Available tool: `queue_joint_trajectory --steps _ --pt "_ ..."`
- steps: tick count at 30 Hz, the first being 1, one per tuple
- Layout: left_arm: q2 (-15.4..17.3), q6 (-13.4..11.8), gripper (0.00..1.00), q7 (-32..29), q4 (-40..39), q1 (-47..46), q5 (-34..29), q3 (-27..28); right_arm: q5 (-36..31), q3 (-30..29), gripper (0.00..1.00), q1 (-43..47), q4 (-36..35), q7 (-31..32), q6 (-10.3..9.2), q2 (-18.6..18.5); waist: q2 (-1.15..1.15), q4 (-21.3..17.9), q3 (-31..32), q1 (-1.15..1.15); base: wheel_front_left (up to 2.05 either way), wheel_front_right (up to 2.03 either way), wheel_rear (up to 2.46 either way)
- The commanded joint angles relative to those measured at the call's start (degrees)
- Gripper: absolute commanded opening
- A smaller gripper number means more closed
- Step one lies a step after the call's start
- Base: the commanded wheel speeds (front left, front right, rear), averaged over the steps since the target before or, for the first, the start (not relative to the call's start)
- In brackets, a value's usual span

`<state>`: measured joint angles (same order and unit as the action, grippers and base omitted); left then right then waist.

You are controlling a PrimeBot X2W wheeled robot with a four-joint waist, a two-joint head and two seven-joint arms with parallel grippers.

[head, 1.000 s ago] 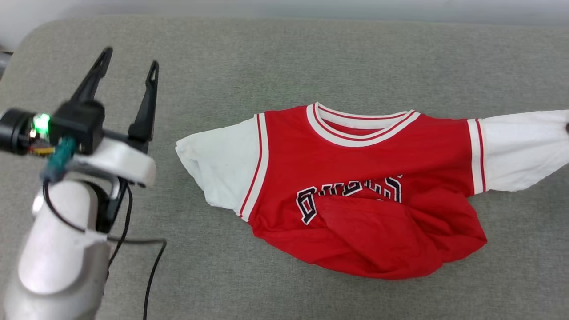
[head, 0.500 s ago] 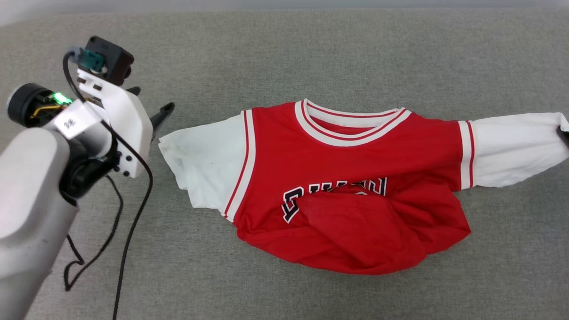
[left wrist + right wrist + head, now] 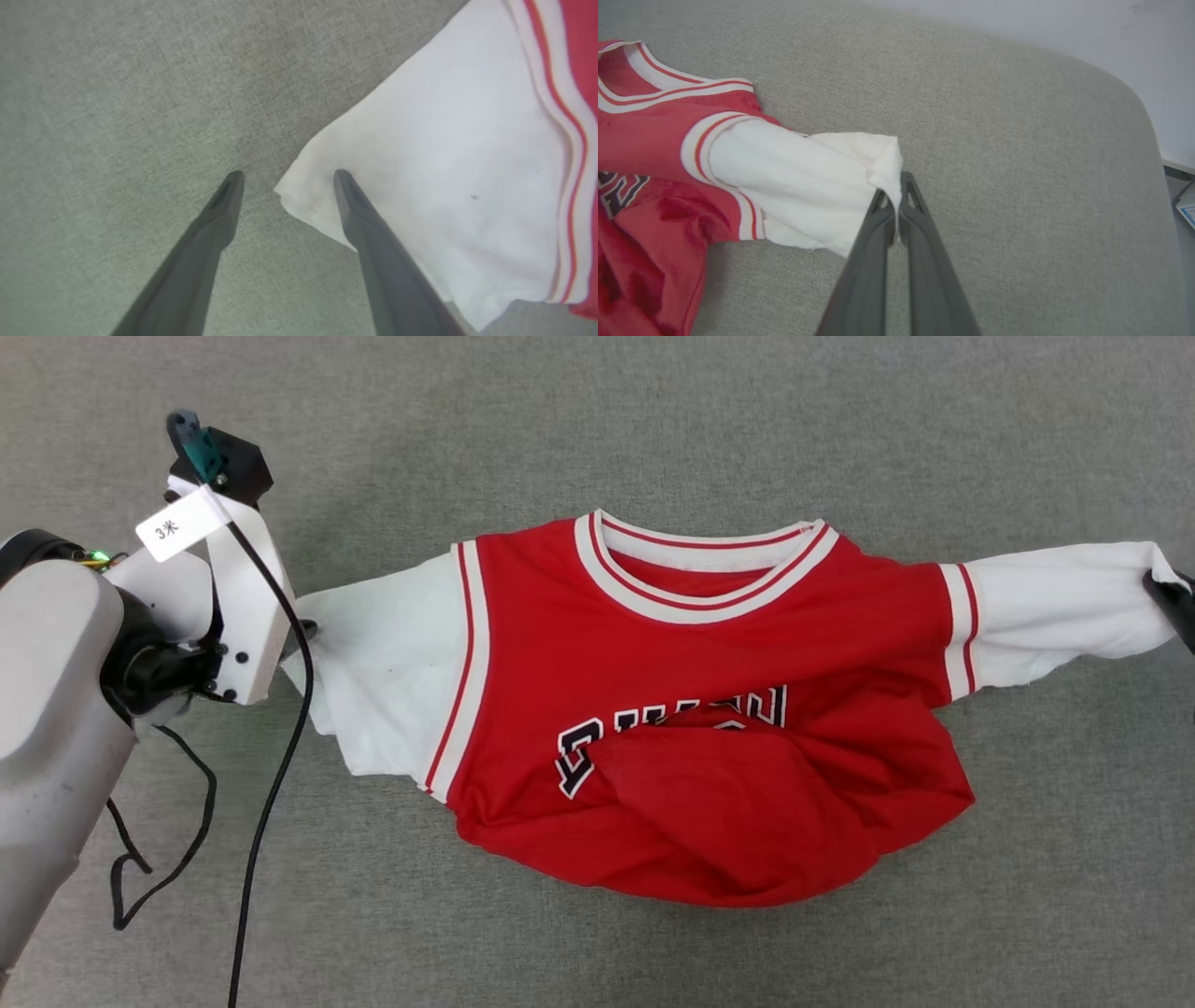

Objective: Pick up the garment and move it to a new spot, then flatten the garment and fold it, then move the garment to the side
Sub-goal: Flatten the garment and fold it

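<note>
Left gripper (image 3: 285, 175) has reached the garment (image 3: 700, 663) (jaws wide, empty); right gripper (image 3: 896, 186) pinches its far sleeve.

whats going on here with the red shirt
A two-armed robot is spreading a red jersey on a grey cushioned surface. Its right claw is shut on the tip of one white sleeve, stretched out sideways. Its left claw is open, fingers straddling the corner of the other sleeve, not yet closed. The jersey's lower half lies bunched up over the lettering.
</note>
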<state>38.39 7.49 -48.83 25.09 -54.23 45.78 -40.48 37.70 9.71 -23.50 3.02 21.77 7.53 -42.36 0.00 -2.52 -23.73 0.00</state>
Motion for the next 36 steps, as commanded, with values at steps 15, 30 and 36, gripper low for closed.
queue_joint_trajectory --steps 15,30,36 --pt "-0.56 0.0 0.0 -2.01 3.83 0.96 6.29 -12.99 1.15 1.9 0.0 -3.52 1.28 -1.75 -0.08 -0.68 0.0 -0.59 -2.94 0.0 0.0 0.0 0.0" --pt "4.94 -0.12 0.0 21.54 -2.45 -6.19 6.68 -14.25 0.93 3.4 0.0 -4.96 3.79 -4.9 -0.08 -3.0 0.0 3.25 5.09 0.0 0.0 0.0 0.0" --pt "8.33 -0.12 0.0 29.97 -8.21 -8.2 4.92 -13.41 0.92 1.96 0.0 -5.95 2.26 -5.83 -0.08 -5.06 0.0 4.63 8.29 0.0 0.0 0.0 0.0"
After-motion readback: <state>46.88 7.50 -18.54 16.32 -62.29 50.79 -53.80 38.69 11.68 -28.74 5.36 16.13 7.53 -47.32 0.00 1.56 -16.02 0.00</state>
